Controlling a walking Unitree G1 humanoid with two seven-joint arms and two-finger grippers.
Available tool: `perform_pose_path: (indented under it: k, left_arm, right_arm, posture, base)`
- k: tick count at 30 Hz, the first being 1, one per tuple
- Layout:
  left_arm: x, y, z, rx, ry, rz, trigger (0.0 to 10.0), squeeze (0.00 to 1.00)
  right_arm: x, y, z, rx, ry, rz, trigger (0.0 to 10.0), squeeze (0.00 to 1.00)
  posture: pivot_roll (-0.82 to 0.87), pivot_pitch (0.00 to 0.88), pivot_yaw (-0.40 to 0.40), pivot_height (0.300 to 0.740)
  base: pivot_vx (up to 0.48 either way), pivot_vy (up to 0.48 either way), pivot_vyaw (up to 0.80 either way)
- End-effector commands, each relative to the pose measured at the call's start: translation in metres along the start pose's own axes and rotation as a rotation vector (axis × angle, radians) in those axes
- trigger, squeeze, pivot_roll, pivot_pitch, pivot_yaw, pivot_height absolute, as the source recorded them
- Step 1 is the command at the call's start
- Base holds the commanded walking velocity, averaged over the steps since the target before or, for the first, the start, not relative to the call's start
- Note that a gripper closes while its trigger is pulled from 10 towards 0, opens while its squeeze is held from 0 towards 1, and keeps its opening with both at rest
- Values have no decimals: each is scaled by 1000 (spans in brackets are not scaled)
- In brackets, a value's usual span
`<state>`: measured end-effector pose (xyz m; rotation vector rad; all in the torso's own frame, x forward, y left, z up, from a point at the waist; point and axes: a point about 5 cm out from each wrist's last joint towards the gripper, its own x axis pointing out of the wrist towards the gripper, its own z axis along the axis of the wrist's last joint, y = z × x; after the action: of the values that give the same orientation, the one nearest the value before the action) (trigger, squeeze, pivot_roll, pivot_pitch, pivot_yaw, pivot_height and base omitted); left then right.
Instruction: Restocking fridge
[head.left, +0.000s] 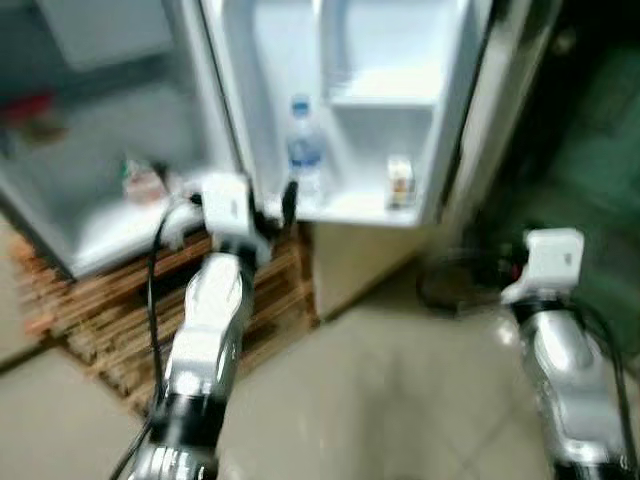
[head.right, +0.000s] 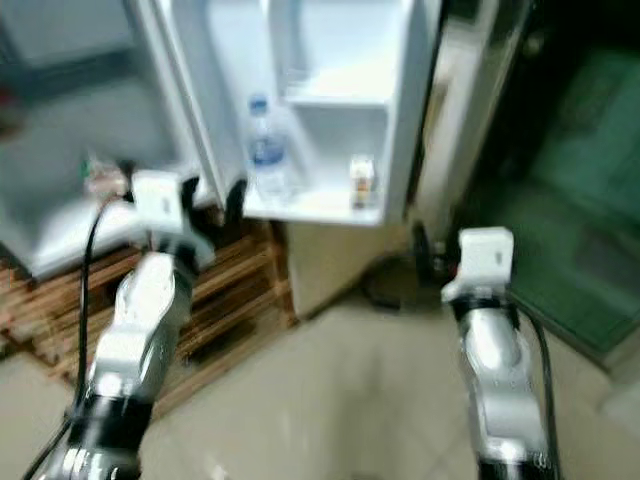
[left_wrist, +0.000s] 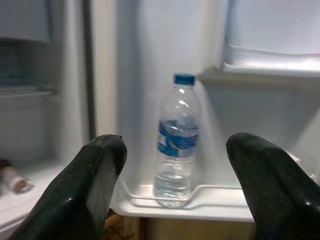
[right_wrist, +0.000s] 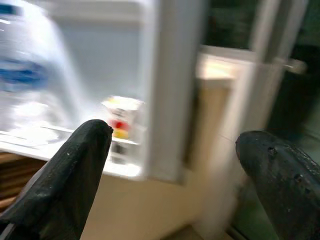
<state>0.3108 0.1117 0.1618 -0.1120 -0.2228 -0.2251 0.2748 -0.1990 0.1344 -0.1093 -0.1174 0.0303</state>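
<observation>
On the open fridge door's bottom shelf (head.left: 350, 208) a water bottle (head.left: 304, 150) stands upright at the left end and a small carton (head.left: 400, 182) near the right end, well apart, with the fridge interior (head.left: 110, 150) left of the door and a wooden pallet (head.left: 120, 310) beneath.

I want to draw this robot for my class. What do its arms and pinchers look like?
Each arm is shiny silver and rounded, with a black band near the elbow and a white boxy block at the wrist. A black cable loops along the left arm, and another runs beside the right arm. The left gripper and right gripper each have two thick, black fingers with rounded tips.
</observation>
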Motion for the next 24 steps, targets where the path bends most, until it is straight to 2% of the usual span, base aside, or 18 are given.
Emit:
perform_pose_path:
  k: [1,18,24]
  left_arm:
    - [-1,1,6,24,-34,-15,10000,0]
    - [-1,-3,10,35,-49,-24,10000,0]
    - [2,3,7,27,-34,23,10000,0]
  right_arm:
    - [5,8,8,13,-25,29,10000,0]
    - [11,22,10,-5,-33,85,10000,0]
    - [13,21,8,-14,-28,82,10000,0]
  posture:
    - [-194,0,44,740]
    - [-181,0,32,740]
    - [-181,0,32,740]
  base:
    - [0,-424,688]
    - [0,-433,689]
    - [283,-384,691]
